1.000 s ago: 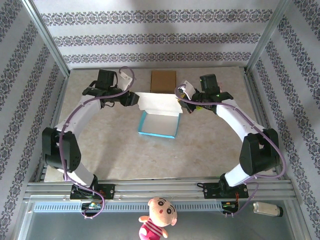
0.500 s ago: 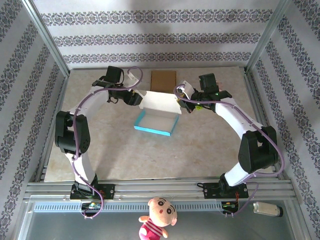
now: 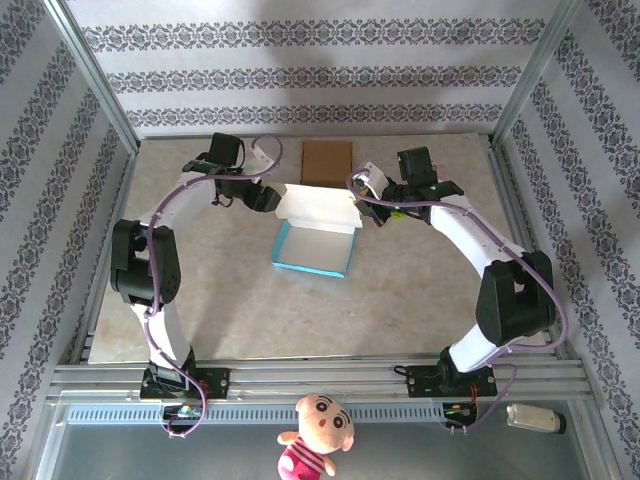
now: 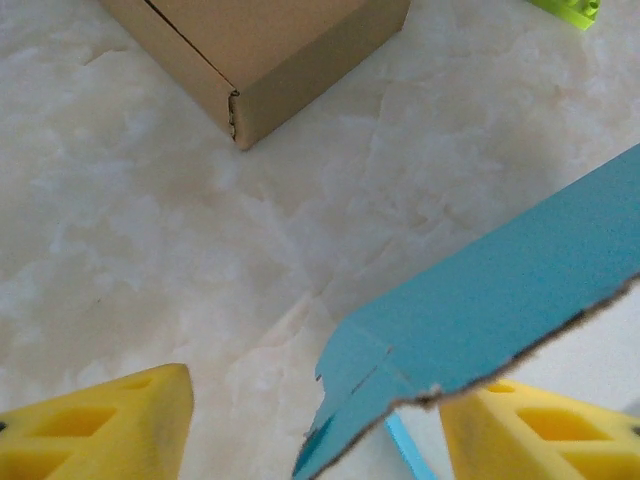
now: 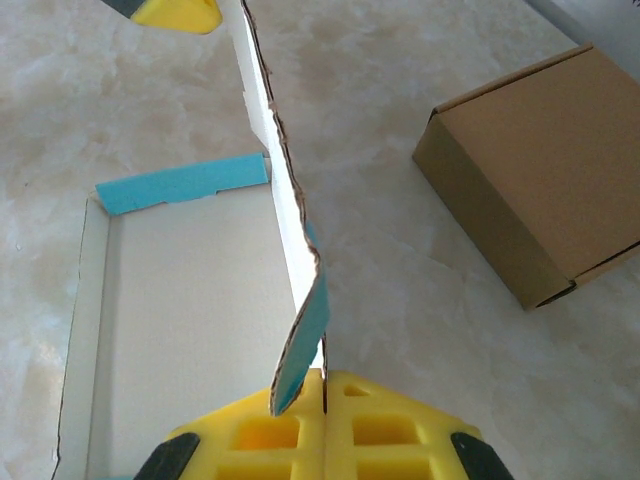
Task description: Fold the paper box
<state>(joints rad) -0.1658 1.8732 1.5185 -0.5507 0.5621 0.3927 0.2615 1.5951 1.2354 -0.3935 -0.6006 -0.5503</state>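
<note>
tabletop [image 3: 250, 300] open beside paper box [image 3: 315, 250]; right tool [image 5: 324, 382] pinches flap edge [image 5: 285, 200]

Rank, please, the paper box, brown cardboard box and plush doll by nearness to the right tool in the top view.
1. paper box: centre, its raised flap pinched in the right tool.
2. brown cardboard box: just beyond it, farther back.
3. plush doll: far off, at the bottom of the view.

Paper box flap [image 4: 500, 300] and brown box [image 4: 270, 50], both partly beyond the left wrist view's edges.
</note>
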